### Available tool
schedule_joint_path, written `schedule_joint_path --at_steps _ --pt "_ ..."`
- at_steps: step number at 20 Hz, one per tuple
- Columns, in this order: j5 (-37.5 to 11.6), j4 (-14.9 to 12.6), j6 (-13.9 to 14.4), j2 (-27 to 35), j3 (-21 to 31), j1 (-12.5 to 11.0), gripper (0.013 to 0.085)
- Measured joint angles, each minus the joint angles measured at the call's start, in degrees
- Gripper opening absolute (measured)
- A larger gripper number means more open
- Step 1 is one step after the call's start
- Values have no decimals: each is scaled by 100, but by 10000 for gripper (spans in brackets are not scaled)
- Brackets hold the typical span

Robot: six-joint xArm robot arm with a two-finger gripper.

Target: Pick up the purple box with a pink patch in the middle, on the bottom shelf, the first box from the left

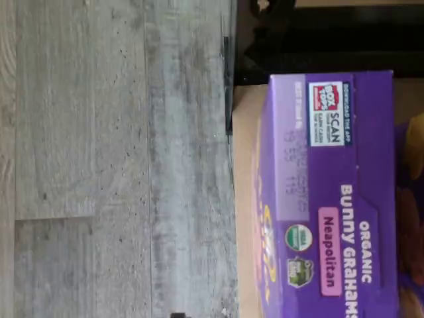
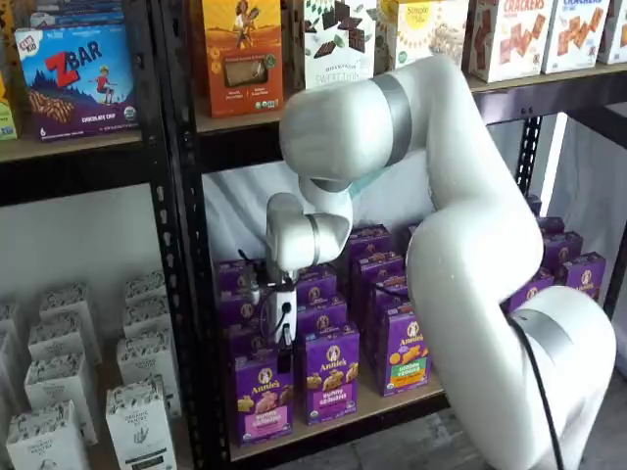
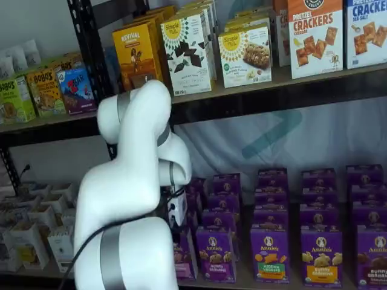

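The white arm (image 2: pixel 470 255) fills the foreground of both shelf views, bent down from a raised elbow so that the wrist hangs in front of the bottom shelf (image 2: pixel 392 403). This posture is judged to bring the tool down over the front row of cartons from above.

The gripper (image 2: pixel 283 354) is seen in a shelf view as a white body with a dark tip and a cable beside it, just above the purple box (image 2: pixel 263 397). The fingers are presented as a single dark mass with no visible gap (and largely hidden behind the forearm in the other shelf view), so whether the jaws are open or closed cannot be told; no grip on the carton is shown.

The purple box stands upright at the front of the bottom shelf, at the left end of the front row, with its pink band low on the face. A carton with a violet band (image 2: pixel 331 375) stands just beside it, and one with a green band (image 2: pixel 404 352) further along. Behind them further rows of purple cartons recede.

In the wrist view the top panel of the purple box (image 1: pixel 331 192) is shown closely, with "Neapolitan" on a pink patch, the tan shelf board (image 1: pixel 246 199) at its edge and grey floor (image 1: pixel 112 159) beyond the shelf. That lettering is not legible in either shelf view. The shelf views alone show the upper shelf (image 3: pixel 284 90) with its taller cartons and the white cartons (image 2: pixel 59 392) in the neighbouring bay.
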Motion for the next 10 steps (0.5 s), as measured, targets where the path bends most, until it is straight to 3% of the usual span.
schedule_joint_path --at_steps 10 --pt "211 -220 245 591 -669 45 850"
